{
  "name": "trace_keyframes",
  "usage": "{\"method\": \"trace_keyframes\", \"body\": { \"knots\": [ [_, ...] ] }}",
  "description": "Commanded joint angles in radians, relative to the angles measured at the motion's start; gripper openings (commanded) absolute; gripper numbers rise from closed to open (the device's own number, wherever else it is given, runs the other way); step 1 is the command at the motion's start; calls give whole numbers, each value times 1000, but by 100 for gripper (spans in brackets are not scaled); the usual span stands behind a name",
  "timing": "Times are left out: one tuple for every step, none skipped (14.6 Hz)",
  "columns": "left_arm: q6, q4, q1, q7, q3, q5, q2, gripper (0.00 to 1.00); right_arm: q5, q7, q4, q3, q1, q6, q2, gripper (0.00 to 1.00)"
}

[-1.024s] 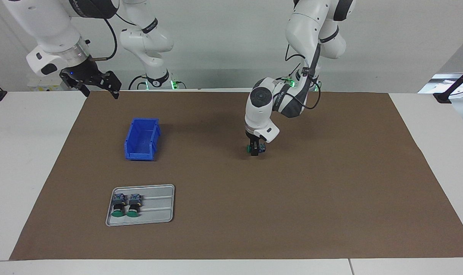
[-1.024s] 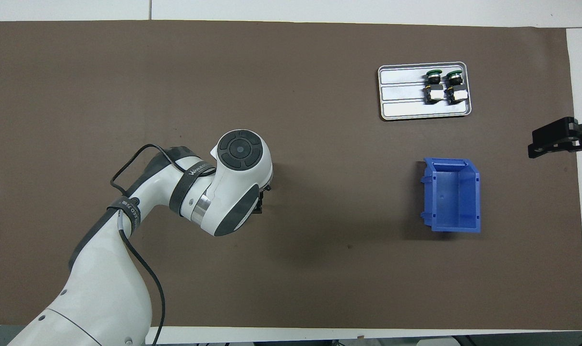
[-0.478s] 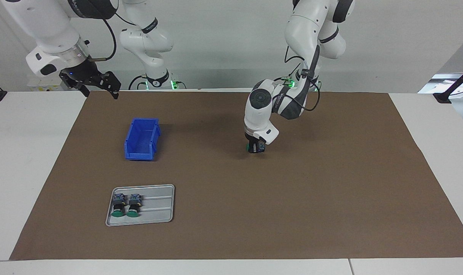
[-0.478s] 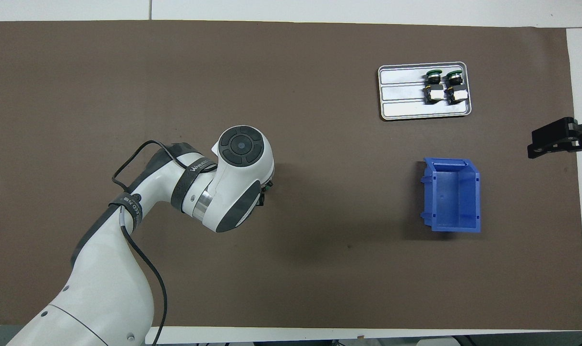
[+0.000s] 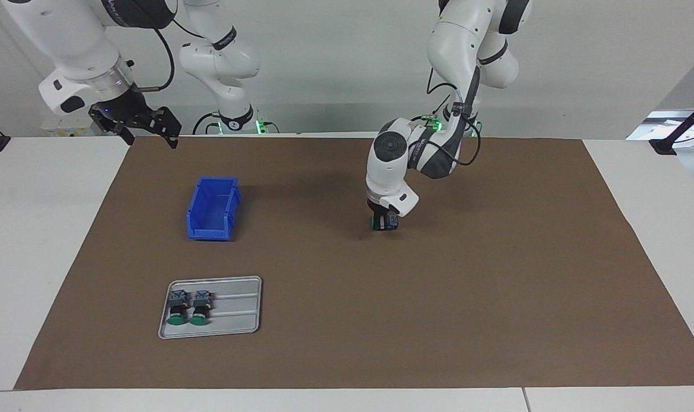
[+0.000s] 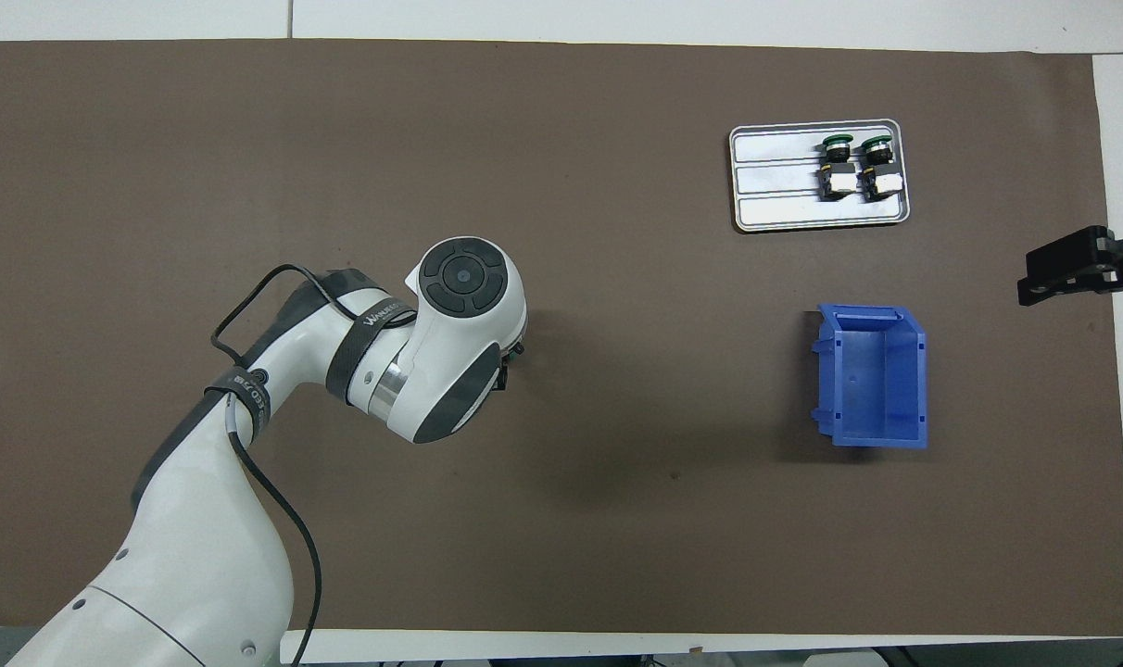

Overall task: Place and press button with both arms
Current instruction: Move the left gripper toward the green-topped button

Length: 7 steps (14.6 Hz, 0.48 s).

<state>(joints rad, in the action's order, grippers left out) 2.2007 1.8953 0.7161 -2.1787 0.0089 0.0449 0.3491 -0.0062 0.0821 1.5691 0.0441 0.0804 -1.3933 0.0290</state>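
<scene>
The left gripper [image 5: 383, 224] has stayed low, fingers clamped on the button [image 5: 390, 223] over the brown mat [image 5: 496, 274]; its wristband lettering is unreadable; the right gripper [image 5: 146, 127] waits, fingers spread.

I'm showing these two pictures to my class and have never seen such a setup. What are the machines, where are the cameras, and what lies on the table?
Two white robot arms work at a table with a brown mat. One camera faces them; the other looks down from above.

The left gripper is low over the mat's middle, closed on a green-capped push-button. The right gripper waits open in the air at its own end of the table.

On the mat are a blue bin and, farther from the robots, a metal tray with two more buttons.
</scene>
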Motion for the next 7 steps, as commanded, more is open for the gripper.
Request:
{"method": "trace_keyframes", "body": {
  "knots": [
    [-9, -1, -32, -1, 8, -16, -48, 0, 20, -24, 14, 2, 9, -6, 9, 99],
    [-9, 7, -38, 13, 8, -16, -74, 0, 20, -24, 14, 2, 9, -6, 9, 99],
    [-10, 14, -62, 25, 6, -14, -90, 0, 20, -24, 14, 2, 9, -6, 9, 99],
    [-12, 18, -73, 33, 5, -13, -100, 0, 20, -24, 14, 2, 9, -6, 9, 99],
    [-7, 21, -79, 36, 5, -7, -113, 0, 20, -24, 14, 2, 9, -6, 9, 99],
    [-7, 24, -93, 39, 3, 1, -116, 0, 20, -24, 12, 2, 9, -6, 9, 99],
    [-4, 31, -96, 49, 3, 1, -119, 0, 20, -24, 14, 2, 9, -6, 9, 99]
  ]
}}
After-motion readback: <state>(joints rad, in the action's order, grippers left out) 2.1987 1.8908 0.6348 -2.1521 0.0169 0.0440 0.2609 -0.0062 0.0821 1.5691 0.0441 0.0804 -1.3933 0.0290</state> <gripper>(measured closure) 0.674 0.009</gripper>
